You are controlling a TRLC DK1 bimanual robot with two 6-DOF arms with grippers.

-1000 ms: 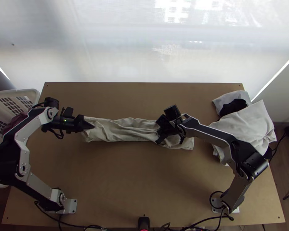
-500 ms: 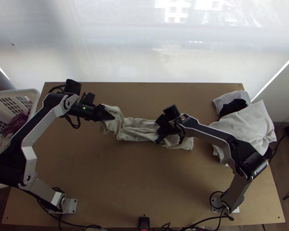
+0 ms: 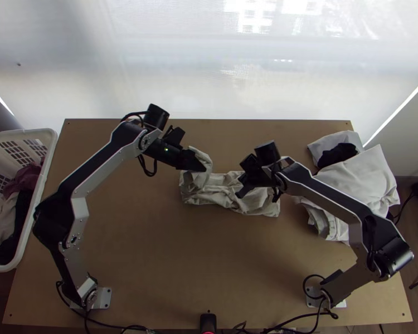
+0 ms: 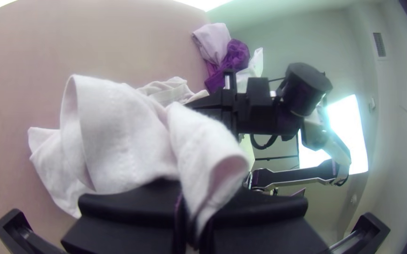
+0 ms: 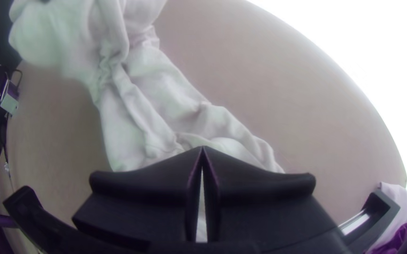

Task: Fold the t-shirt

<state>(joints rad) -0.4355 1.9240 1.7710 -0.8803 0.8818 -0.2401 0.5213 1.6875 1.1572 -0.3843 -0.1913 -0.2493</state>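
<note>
One t-shirt (image 3: 223,195) is lying bunched, far middle of table (image 3: 153,267). Left gripper (image 3: 202,167) is pinching raised end, jaws tight; right gripper (image 5: 202,148) is holding nothing, jaws together. Probably folding; next, laying end rightward.

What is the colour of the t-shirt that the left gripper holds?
The t-shirt is off-white, slightly beige; it shows best in the top view.
</note>
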